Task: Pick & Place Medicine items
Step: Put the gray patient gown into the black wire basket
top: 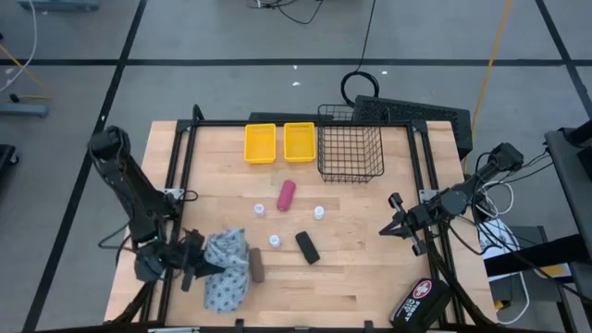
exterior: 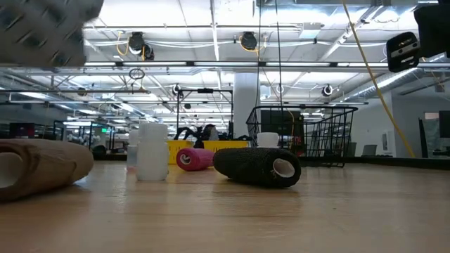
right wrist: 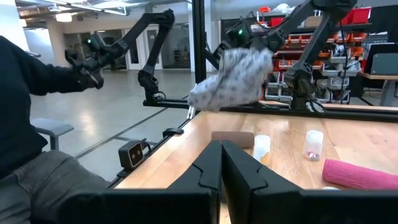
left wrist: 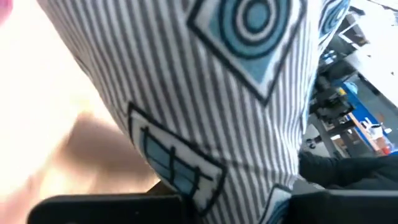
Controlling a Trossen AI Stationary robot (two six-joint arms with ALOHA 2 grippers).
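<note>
My left gripper is at the table's near left and is shut on the blue-white patterned pouch, which fills the left wrist view. In the right wrist view the pouch hangs above the wood. A brown block lies beside it. A black block, three white bottles and the magenta tube rest mid-table. My right gripper waits shut at the right edge, touching nothing. My left gripper pinches the pouch's left end between its two fingers. It comes in nearly level from the table's left. The pouch is lifted clear of the table and sags slack below and beyond the fingers.
Two yellow bins and a black wire basket stand along the far edge. A black case with a red-white cross lies at the near right corner. A seated person is beyond the table's near side.
</note>
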